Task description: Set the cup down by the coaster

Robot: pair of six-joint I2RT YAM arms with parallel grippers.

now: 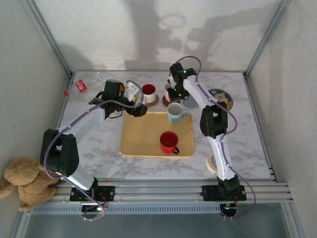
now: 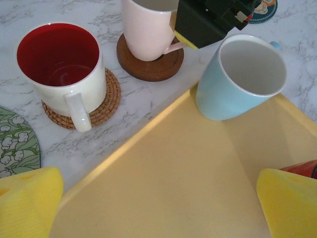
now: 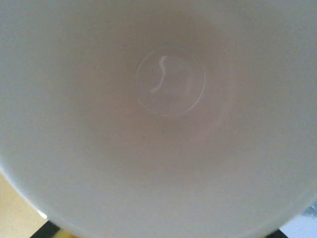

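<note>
Green leaf-print coaster (image 2: 15, 144) lies bare at the left of the left wrist view, a spot not yet used. Beside it a white cup with a red inside (image 2: 62, 69) stands on a woven coaster (image 2: 106, 101), a finished pair by the look of it. The left claw (image 2: 158, 201) hangs over the yellow tray (image 2: 173, 168), pads spread wide with nothing between them, seemingly kept out of the way. Further right, the pink cup (image 2: 146, 29) stands upright on a round wooden coaster (image 2: 148, 67) on the marble desk (image 2: 143, 101), just beyond the tray's rim. The right claw (image 1: 174, 92) sits at its rim, its camera looking straight down into the cup. I cannot tell whether it grips the wall or stands free. A pale blue cup (image 2: 237, 79) sits at the tray's far edge, probably meant for the painted coaster (image 1: 221, 96) at the far right.
</note>
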